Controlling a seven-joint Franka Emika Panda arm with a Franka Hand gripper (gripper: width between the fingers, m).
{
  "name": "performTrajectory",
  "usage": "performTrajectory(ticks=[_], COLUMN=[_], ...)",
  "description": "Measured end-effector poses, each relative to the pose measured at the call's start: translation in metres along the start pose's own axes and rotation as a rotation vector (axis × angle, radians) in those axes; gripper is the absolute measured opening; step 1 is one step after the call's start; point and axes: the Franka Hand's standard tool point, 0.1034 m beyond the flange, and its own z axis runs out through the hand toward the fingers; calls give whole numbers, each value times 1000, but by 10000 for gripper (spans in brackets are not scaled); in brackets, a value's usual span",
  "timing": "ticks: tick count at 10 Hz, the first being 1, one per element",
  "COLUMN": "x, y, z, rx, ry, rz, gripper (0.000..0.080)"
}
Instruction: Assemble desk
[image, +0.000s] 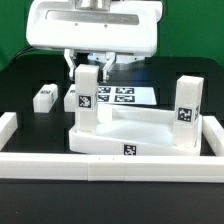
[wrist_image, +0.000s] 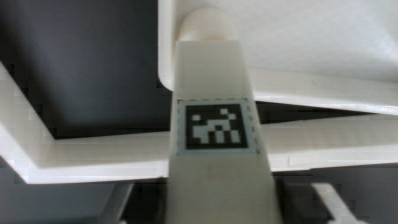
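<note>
leg stands upright on a desk top corner under the tool, grip unclear.

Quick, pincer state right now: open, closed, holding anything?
Pincer: closed on a white tagged desk leg, held upright at a corner of the desk top.

The exterior camera is facing the tagged long edge of the white plastic tray-like desk top from slightly above, at mid-range. The wrist camera is looking closely down the short white tagged leg that both views are sharing.
</note>
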Motion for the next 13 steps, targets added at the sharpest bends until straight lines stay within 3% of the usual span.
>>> performTrajectory(ticks=[2,3,4,5,6,8,13], x=[0,1,5,10,15,27,24], y=[0,0,1,2,3,7,5], z=[0,-1,-5,-12,-20,-30,-27], rx=[0,1,9,18,32,44,48], ry=[0,-4,-16,-27,-45,-61,-79], rz=[0,1,8,15,23,35,33], gripper=[288,478,478,610,643,648,649])
